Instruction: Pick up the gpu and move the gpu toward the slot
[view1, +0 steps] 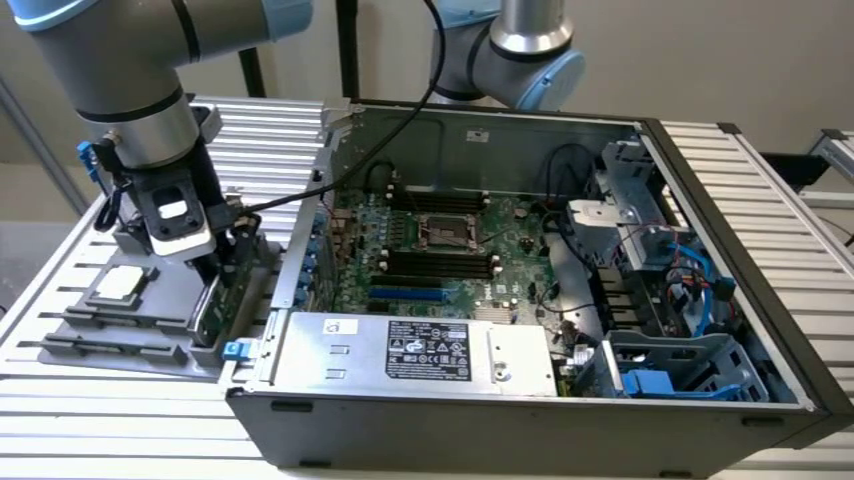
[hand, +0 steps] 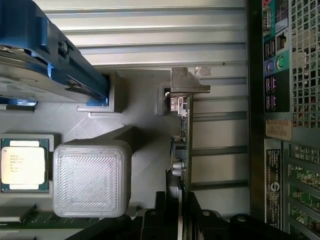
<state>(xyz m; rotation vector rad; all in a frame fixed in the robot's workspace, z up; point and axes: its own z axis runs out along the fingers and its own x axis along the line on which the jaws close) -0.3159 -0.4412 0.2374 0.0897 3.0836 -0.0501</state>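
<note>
green gpu (hand: 184, 132) edge-on in grey holder (hand: 127, 117) | end effector (hand: 181, 225) pinching it | gripped end hidden

No word or number can be read with certainty. On the silver metal power-supply box (view1: 521, 352), at the front of the open black computer case (view1: 534, 425), there is a black rectangular label (view1: 429, 350) with white print and round marks too small to make out. Just beside it is a small white sticker (view1: 340, 326) with a blurred mark. The small square silver processor chip (hand: 22, 165) carries lines of illegible print. The case's rear wall bears a tan sticker (hand: 278, 131) and a black printed label (hand: 274, 172), both unreadable.
</note>
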